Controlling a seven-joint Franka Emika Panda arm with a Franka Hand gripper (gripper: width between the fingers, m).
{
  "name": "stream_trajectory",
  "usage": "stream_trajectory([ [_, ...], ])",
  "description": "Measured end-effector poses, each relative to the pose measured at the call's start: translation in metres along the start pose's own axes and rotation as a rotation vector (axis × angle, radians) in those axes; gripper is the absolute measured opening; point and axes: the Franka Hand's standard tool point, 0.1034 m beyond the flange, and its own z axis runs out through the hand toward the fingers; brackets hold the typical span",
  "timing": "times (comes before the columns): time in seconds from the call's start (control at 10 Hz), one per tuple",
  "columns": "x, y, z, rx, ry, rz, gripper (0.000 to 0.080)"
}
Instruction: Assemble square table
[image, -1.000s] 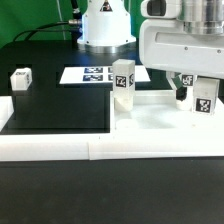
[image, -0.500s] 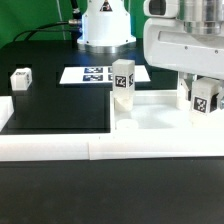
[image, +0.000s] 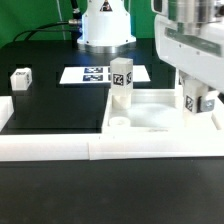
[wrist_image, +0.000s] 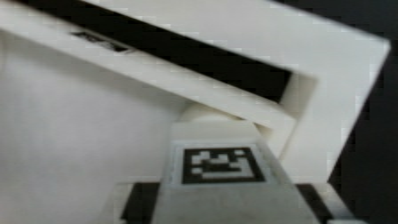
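I have the gripper (image: 203, 100) closed on a leg (image: 206, 103), standing upright in the corner of the tabletop slab (image: 160, 118) at the exterior view's right; in the wrist view the same leg (wrist_image: 221, 165) sits between the finger pads (wrist_image: 146, 203) with its tag facing the camera. The slab lies flat, tucked into the corner of the low white border wall (image: 60, 148), which I judge is there to brace it while legs are screwed in. Another leg (image: 121, 84) already stands upright on the slab's far corner at the exterior view's left, and a loose leg (image: 20, 79) lies well apart on the black mat (image: 60, 100). The marker board (image: 85, 73) sits behind. I grip the leg to turn it and screw it into its hole.
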Motion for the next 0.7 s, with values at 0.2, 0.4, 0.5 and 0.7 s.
stream_trajectory([
  [0.2, -0.005, 0.0, 0.001, 0.005, -0.026, 0.254, 0.0284],
  [0.4, -0.013, -0.002, 0.001, 0.008, -0.033, 0.515, 0.0284],
  [0.5, -0.017, -0.005, 0.001, 0.021, -0.025, 0.564, 0.0285],
  [0.7, -0.018, -0.005, 0.001, 0.027, -0.011, 0.554, 0.0285],
])
